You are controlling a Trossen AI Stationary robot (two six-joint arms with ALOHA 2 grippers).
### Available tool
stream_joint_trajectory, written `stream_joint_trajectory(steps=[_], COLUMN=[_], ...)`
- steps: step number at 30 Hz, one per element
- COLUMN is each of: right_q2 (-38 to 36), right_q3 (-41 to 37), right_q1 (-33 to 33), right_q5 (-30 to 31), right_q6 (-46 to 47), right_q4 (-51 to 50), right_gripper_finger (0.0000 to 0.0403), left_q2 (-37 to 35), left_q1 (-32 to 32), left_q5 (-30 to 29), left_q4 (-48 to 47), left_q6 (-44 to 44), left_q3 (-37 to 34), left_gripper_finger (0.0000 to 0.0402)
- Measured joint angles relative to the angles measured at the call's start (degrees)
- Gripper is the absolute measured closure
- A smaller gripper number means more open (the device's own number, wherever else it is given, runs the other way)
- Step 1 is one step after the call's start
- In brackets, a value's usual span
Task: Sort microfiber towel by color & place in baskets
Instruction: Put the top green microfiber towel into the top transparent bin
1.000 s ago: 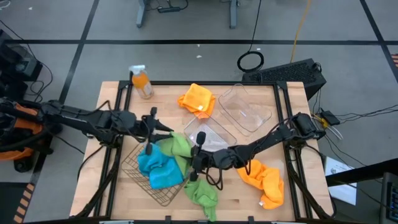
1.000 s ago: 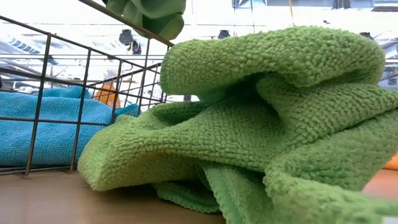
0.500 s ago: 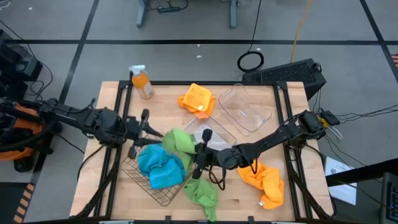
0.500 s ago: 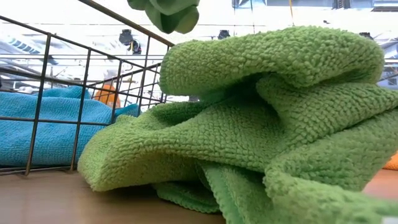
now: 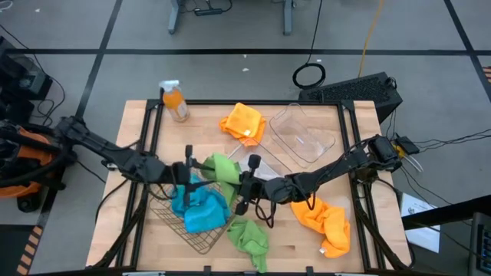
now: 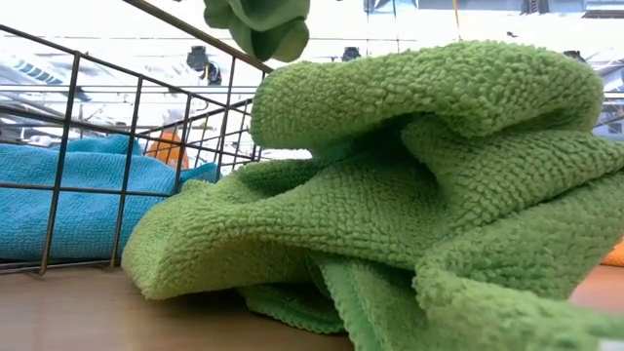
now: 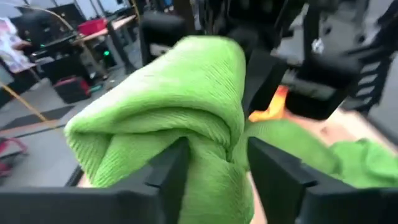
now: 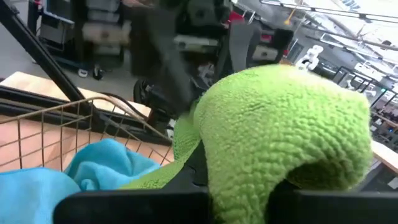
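ok so where I'm at: both blue towels (image 5: 198, 208) are in the wire basket (image 5: 170, 211); that colour's done; my left gripper (image 5: 193, 169) is open at the green towel my right gripper (image 5: 242, 184) is pinching, held up over the basket's edge, next to the clear tub (image 5: 265, 166); second green one (image 5: 249, 236) sits on the table in front; both orange towels (image 5: 243, 123) are loose; the two tubs look empty, so I'd guess about a third done
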Motion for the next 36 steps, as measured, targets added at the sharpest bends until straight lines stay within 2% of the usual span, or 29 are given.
stream_joint_trajectory(steps=[6,9,12,15,20,22,25,31,32,36], right_q2=[0.0,0.0,0.0,0.0,0.0,0.0,0.0,0.0,0.0,0.0], right_q3=[0.0,0.0,0.0,0.0,0.0,0.0,0.0,0.0,0.0,0.0], right_q1=[-0.4,-0.3,-0.2,-0.3,-0.1,0.2,1.0,2.9,3.1,4.1], right_q5=[0.5,0.3,0.2,0.2,0.2,0.9,5.2,6.4,6.3,7.6], right_q6=[0.3,0.3,0.3,0.3,0.4,0.6,2.6,4.2,5.0,6.5], right_q4=[-0.3,-0.3,-0.1,-0.2,-0.1,0.0,-0.2,-2.8,-3.6,-6.7], right_gripper_finger=[0.0396,0.0396,0.0396,0.0396,0.0396,0.0394,0.0378,0.0293,0.0275,0.0209], left_q2=[7.0,9.8,12.1,13.7,14.7,14.7,14.7,14.7,14.7,14.3], left_q1=[0.1,0.2,0.2,0.6,1.6,1.7,1.7,1.6,1.6,1.7], left_q5=[-10.5,-11.6,-11.3,-10.9,-10.4,-10.3,-10.3,-9.8,-9.0,-5.9], left_q4=[3.6,6.7,10.7,12.7,12.7,12.7,12.9,12.8,12.9,12.6], left_q6=[3.5,5.7,6.2,6.2,6.1,6.1,6.1,6.2,6.3,6.2], left_q3=[0.0,0.0,0.0,0.0,0.0,0.0,0.0,0.0,0.0,0.0], left_gripper_finger=[0.0107,0.0055,0.0029,0.0030,0.0077,0.0110,0.0175,0.0352,0.0368,0.0365])
